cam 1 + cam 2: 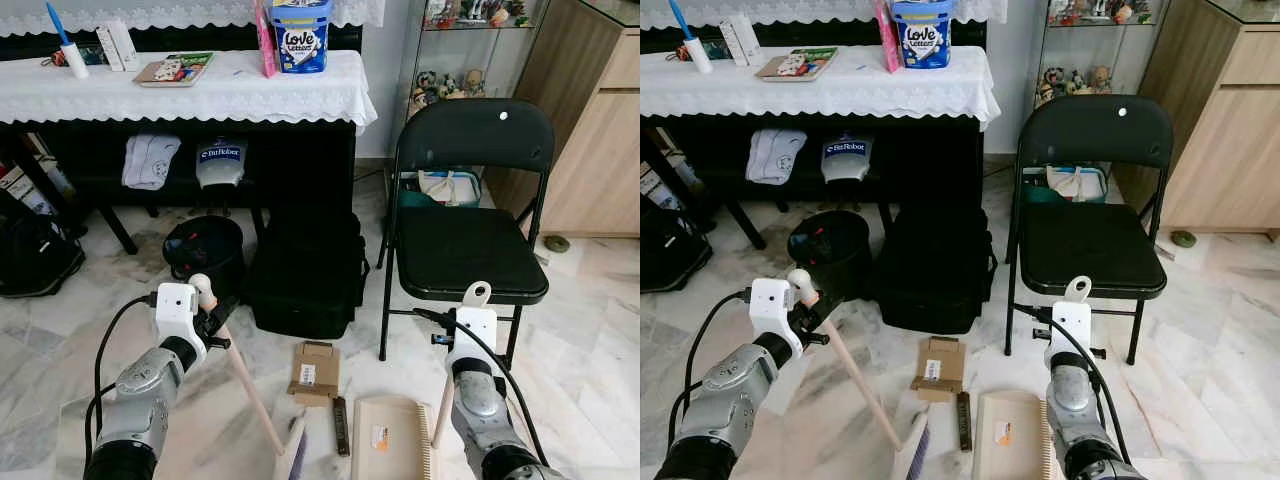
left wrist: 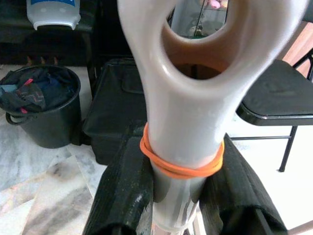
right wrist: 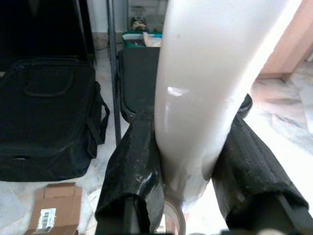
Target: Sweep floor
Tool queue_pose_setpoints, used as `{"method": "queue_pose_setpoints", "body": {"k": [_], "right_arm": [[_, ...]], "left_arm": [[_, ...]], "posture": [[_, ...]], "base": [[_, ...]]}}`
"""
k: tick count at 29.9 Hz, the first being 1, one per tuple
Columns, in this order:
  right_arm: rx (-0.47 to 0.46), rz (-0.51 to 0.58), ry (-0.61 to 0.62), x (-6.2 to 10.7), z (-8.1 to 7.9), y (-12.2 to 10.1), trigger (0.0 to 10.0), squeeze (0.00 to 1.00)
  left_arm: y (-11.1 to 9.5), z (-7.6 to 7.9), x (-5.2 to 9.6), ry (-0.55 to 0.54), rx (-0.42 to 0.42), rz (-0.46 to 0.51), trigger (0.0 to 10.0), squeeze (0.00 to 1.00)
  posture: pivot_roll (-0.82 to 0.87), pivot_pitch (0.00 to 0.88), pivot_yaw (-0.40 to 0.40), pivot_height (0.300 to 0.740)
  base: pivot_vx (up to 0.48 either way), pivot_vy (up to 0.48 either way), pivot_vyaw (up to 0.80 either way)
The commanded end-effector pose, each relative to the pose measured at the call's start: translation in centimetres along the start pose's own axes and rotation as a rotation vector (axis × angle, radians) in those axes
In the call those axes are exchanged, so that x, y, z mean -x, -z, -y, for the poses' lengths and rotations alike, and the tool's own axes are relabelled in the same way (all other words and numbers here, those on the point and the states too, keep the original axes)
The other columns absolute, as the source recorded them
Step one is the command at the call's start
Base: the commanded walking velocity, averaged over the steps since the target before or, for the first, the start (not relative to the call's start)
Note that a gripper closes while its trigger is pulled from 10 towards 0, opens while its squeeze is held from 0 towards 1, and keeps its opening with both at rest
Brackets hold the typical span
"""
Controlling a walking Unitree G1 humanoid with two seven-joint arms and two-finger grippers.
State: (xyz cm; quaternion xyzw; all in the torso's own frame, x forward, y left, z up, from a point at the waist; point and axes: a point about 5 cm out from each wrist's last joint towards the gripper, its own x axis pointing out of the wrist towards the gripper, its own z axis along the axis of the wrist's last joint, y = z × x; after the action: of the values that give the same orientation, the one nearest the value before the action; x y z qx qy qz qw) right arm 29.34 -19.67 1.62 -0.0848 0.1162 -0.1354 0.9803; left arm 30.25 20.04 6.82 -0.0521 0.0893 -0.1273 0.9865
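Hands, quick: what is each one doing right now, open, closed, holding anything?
Left hand: closed on the long cream broom handle with the orange rubber band.
Right hand: closed on the upright cream plastic dustpan handle.

Even, bright indoor light, sharp head views; wrist views blur close up.

a lived-in home room, marble floor (image 1: 600, 330), lace-covered table (image 1: 230, 95), folding chair (image 1: 470, 240), glass cabinet of figurines (image 1: 450, 80)
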Motion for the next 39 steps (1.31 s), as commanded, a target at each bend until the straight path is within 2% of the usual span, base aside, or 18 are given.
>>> {"method": "queue_pose_setpoints", "body": {"k": [1,4,8,14,16,17,23,26,27,31,33,39], "right_arm": [[0.01,-0.052,0.005,0.4,0.1,1.0,10.0,0.0],[0.01,-0.053,0.008,0.4,0.1,1.0,10.0,0.0],[0.009,-0.056,0.009,0.3,0.1,0.9,10.0,0.0],[0.007,-0.058,0.011,0.3,0.1,0.9,10.0,0.0],[0.008,-0.059,0.011,0.2,0.1,0.9,10.0,0.0],[0.007,-0.057,0.011,0.2,0.2,0.8,10.0,0.0],[0.007,-0.055,0.016,0.1,0.3,0.7,10.0,0.0],[0.008,-0.056,0.014,0.1,0.3,0.7,10.0,0.0],[0.008,-0.056,0.013,0.1,0.3,0.7,10.0,0.0],[0.008,-0.056,0.012,0.1,0.3,0.7,10.0,0.0],[0.007,-0.056,0.013,0.1,0.3,0.7,10.0,0.0],[0.008,-0.057,0.012,0.1,0.3,0.8,10.0,0.0]], "left_arm": [[0.1,0.1,-0.2,0.011,0.004,-0.014,10.0,0.0],[0.1,0.1,-0.2,0.014,0.006,-0.014,10.0,0.0],[0.1,0.3,-0.3,0.03,0.051,-0.012,10.0,0.0],[0.2,0.9,-0.3,0.108,0.084,-0.038,10.0,0.0],[0.0,1.1,-0.3,0.132,0.104,-0.031,10.0,0.0],[-0.8,1.4,-0.3,0.171,0.165,-0.005,10.0,0.0],[-2.4,1.4,-0.3,0.217,0.223,0.049,10.0,0.0],[-2.7,1.1,-0.3,0.194,0.18,0.05,10.0,0.0],[-2.8,0.7,-0.2,0.168,0.139,0.044,10.0,0.0],[-3.0,0.3,0.0,0.156,0.112,0.044,10.0,0.0],[-3.5,-0.3,0.2,0.132,0.052,0.043,10.0,0.0],[-3.9,-0.7,0.3,0.12,0.005,0.04,10.0,0.0]], "posture": [[0.09,0.001,0.062,0.74],[0.09,0.0,0.061,0.74],[0.09,0.0,0.064,0.74],[0.09,0.0,0.062,0.74],[0.09,0.0,0.06,0.74],[0.09,0.0,0.061,0.74],[0.09,0.0,0.057,0.74],[0.1,0.0,0.055,0.74],[0.1,0.0,0.055,0.74],[0.1,0.0,0.055,0.74],[0.09,0.0,0.056,0.74],[0.1,0.0,0.057,0.74]], "base": [[0.0,0.0,0.0],[0.0,0.0,0.0],[0.0,0.0,0.0],[0.0,0.0,0.0],[0.0,0.0,0.0],[0.0,0.0,0.0],[0.0,0.0,0.0],[0.0,0.0,0.0],[0.0,0.0,0.0],[0.0,0.0,0.0],[0.0,0.0,0.0],[0.0,0.0,0.0]]}}
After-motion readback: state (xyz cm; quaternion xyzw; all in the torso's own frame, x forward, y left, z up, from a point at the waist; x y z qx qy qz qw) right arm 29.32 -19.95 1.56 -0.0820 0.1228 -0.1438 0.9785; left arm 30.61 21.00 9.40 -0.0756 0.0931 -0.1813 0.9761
